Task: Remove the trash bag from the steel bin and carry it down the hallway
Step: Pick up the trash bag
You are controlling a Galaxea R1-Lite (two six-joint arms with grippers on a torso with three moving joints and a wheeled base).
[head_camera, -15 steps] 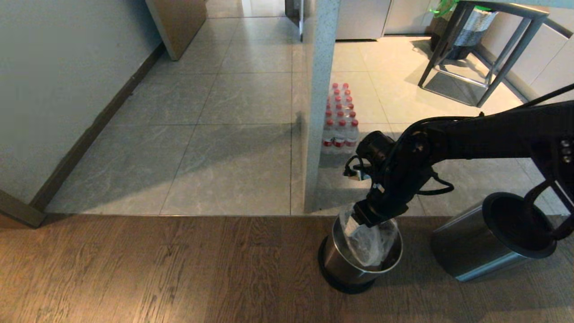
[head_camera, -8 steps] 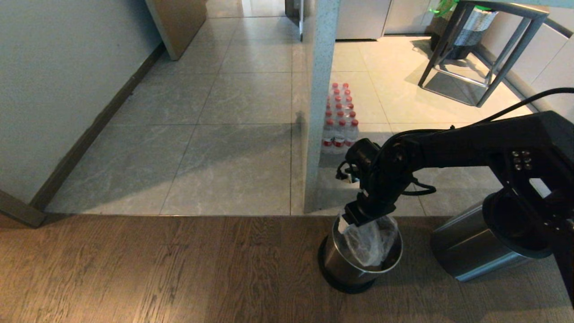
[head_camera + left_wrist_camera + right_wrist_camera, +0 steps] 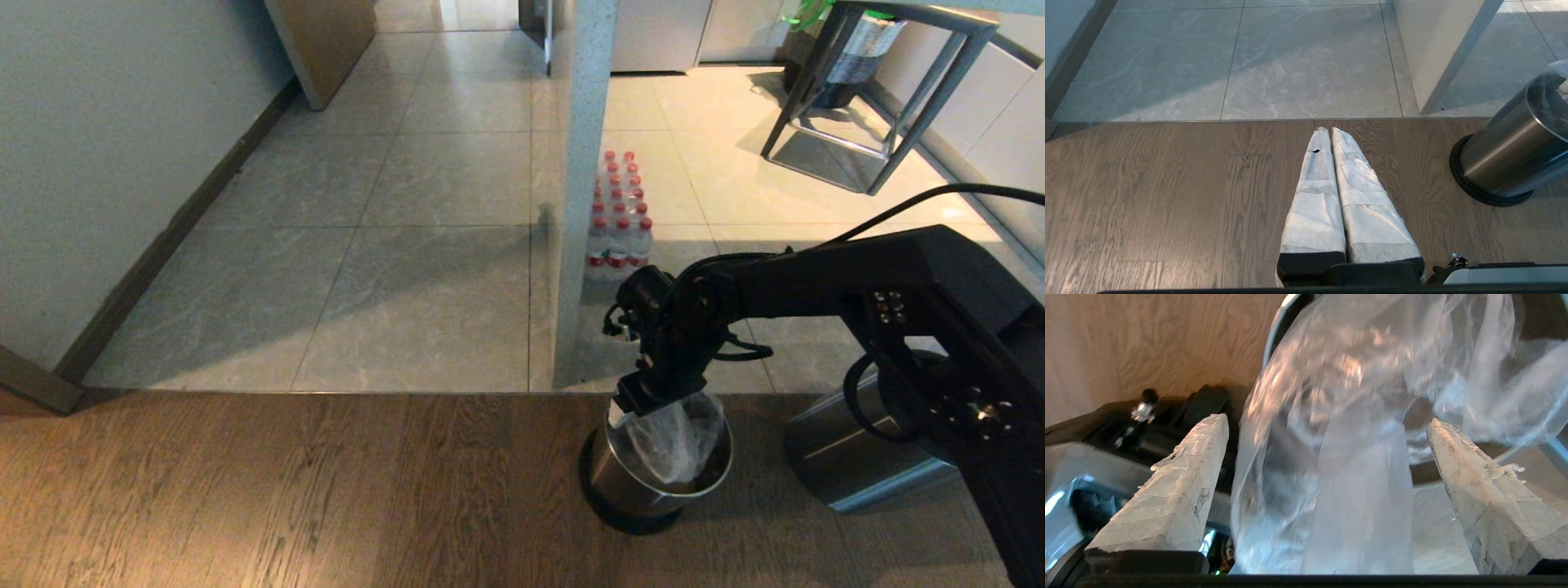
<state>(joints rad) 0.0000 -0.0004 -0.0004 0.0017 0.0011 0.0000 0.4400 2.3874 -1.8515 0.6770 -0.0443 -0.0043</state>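
Right gripper [image 3: 635,406] over the steel bin [image 3: 633,482], jaws wide, nothing clamped.

The steel bin stood upright on the wood floor [image 3: 286,490] at about 5 o'clock in the head view, mouth facing up, long axis vertical. The trash bag [image 3: 673,441] sat inside it, crinkled clear plastic bunched toward the top and rising just past the rim. In the right wrist view the bag's film [image 3: 1331,457] lay between the two taped fingers [image 3: 1180,486], which stood well apart and did not pinch it. The left gripper [image 3: 1329,132] pointed at the wood floor with its fingers pressed together, empty, the bin at its 3 o'clock. A second steel bin [image 3: 849,457] stood upright at 4 o'clock. The hallway [image 3: 424,188] tiles ran toward 12 o'clock.
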